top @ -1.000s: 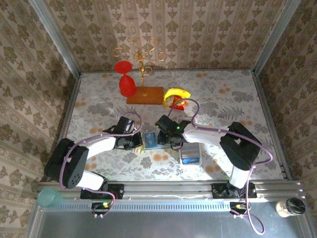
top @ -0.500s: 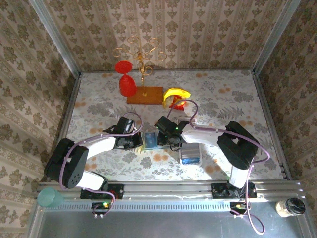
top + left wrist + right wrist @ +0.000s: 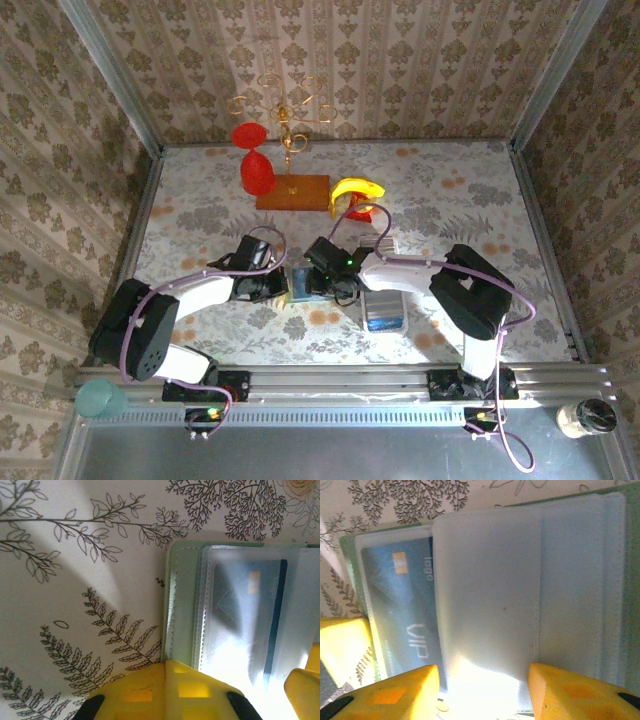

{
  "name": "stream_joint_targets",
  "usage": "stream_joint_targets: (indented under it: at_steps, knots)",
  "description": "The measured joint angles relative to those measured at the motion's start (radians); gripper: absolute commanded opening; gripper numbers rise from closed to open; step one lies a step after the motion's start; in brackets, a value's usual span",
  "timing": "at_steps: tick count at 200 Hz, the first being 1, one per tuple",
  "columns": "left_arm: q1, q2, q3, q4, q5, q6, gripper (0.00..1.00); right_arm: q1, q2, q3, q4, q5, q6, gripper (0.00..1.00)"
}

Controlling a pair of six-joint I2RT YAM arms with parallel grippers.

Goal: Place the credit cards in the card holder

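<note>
One blue credit card lies sleeved in one open green card holder. Left gripper reaches low to its left edge, grip unclear; right gripper hovers over it, spread wide.

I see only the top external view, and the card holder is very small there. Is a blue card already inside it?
Observer: Yes. In the right wrist view a blue card lies under a clear sleeve of the open card holder.
Operator: Is anything printed on it?
Observer: It reads "VIP" and carries a gold chip.
Operator: Is the whole card visible?
Observer: No. A frosted flap covers one long side; the right gripper has its jaws apart at that flap's edge.
</note>
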Motion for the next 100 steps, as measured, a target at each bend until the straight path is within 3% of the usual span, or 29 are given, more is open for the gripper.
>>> stream_joint_targets:
  at_steps: [100]
  knots:
    - [0.000,-0.006,-0.011,0.016,0.000,-0.001,0.00,0.006,0.005,-0.027,0.218,-0.065,0.107,0.49]
